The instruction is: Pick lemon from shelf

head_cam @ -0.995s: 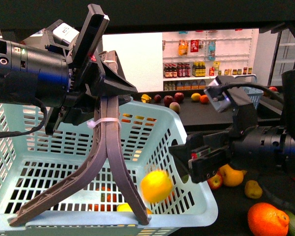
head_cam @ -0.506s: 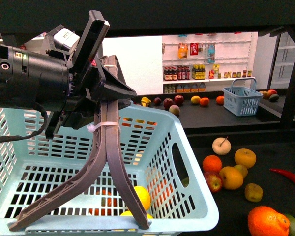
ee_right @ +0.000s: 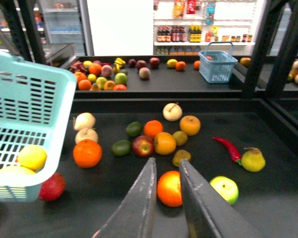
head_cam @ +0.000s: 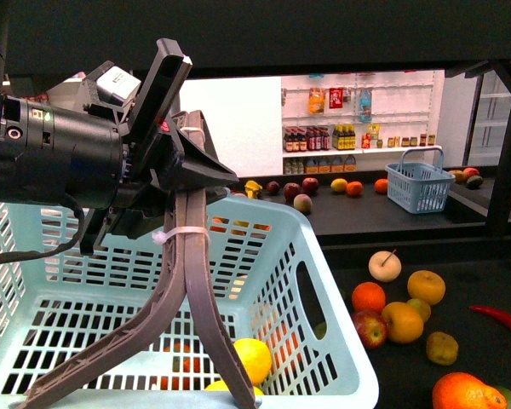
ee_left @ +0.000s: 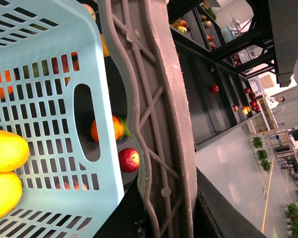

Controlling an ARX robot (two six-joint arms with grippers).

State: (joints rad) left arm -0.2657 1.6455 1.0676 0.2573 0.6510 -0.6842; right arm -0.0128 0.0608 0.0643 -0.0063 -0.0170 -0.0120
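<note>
The lemon (head_cam: 249, 358) lies inside the light blue basket (head_cam: 328, 290), beside another yellow fruit. In the left wrist view two yellow fruits (ee_left: 5, 148) show inside the basket. The lemon also shows in the right wrist view (ee_right: 32, 156). My left gripper (head_cam: 177, 175) is shut on the grey basket handle (head_cam: 187, 256) and holds the basket up in front of the shelf. My right gripper (ee_right: 166, 164) is open and empty above an orange (ee_right: 169, 188) on the black shelf tray (ee_right: 268, 198). It is out of the front view.
Several loose fruits lie on the tray: oranges (ee_right: 87, 152), a red apple (ee_right: 143, 145), a green apple (ee_right: 224, 189), a pear (ee_right: 253, 159) and a red chili (ee_right: 227, 148). A small blue basket (ee_right: 217, 65) stands on the rear tray. White store shelves of bottles (head_cam: 358, 111) stand behind.
The lemon has dropped from mid-air at the basket rim to the basket floor. My right arm has pulled back out of the front view. My left gripper still holds the handle.
</note>
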